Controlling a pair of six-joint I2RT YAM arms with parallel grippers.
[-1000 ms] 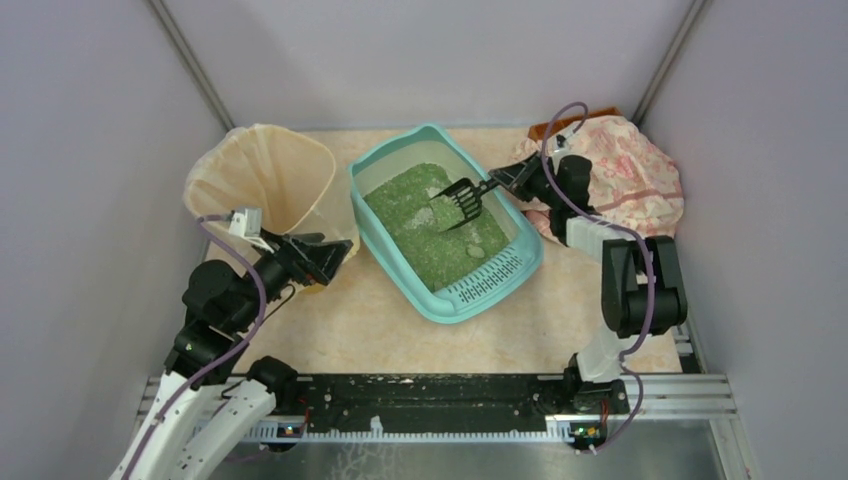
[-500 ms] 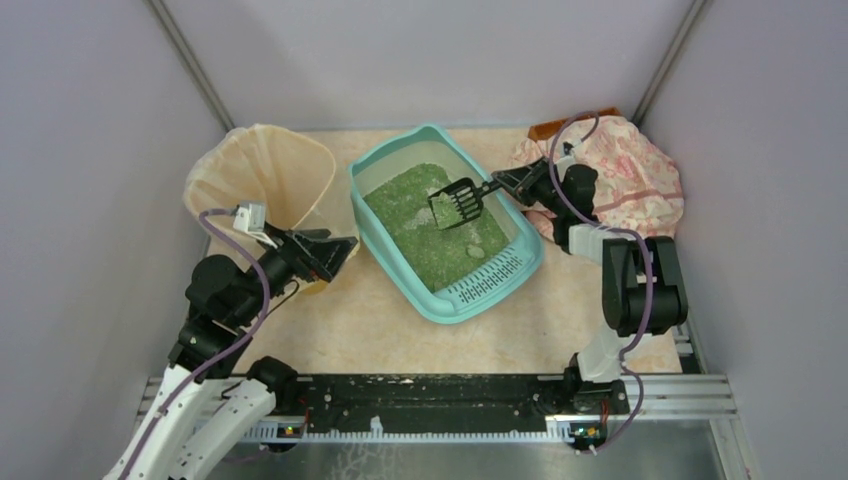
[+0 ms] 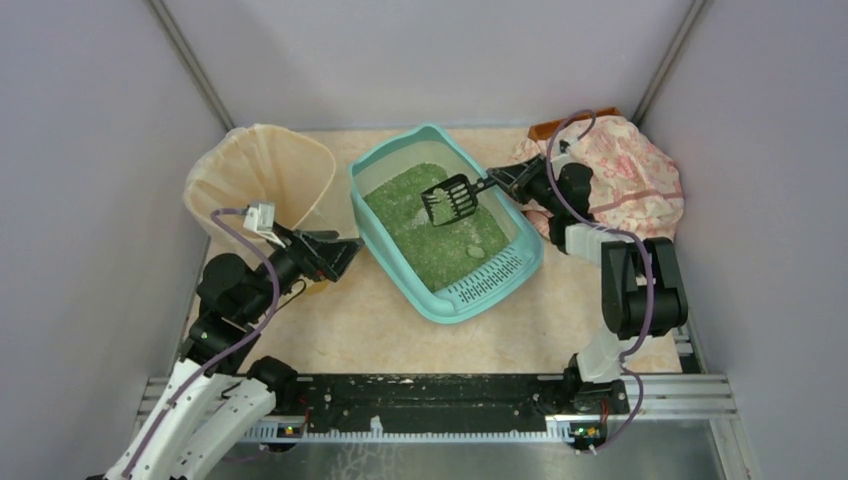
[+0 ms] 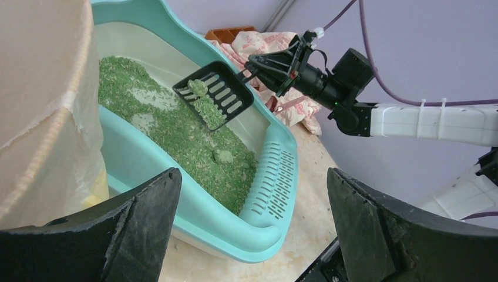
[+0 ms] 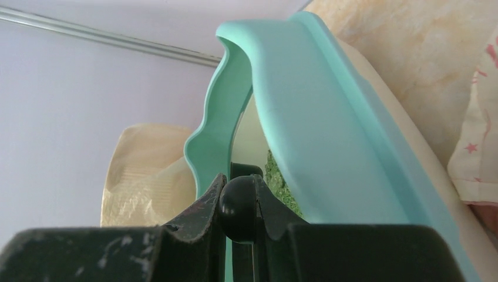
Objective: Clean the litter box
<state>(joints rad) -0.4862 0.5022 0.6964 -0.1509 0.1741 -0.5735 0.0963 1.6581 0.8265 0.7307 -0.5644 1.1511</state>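
scoop (image 3: 448,199) held up with granules (image 3: 440,245), right gripper (image 3: 495,182) clamped on its handle over the mid-table litter box (image 3: 487,275), bin (image 3: 262,170) lies left across the box's width, left gripper (image 3: 335,250) wide, empty.

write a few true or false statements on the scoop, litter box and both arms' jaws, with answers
1. The scoop carries green granules. True.
2. The right jaws are shut on the scoop's handle. True.
3. The left jaws grip the bin. False: they stand open, holding nothing.
4. The litter box is empty. False: green granules lie inside.
5. The scoop hangs over the bin. False: it is over the litter box.
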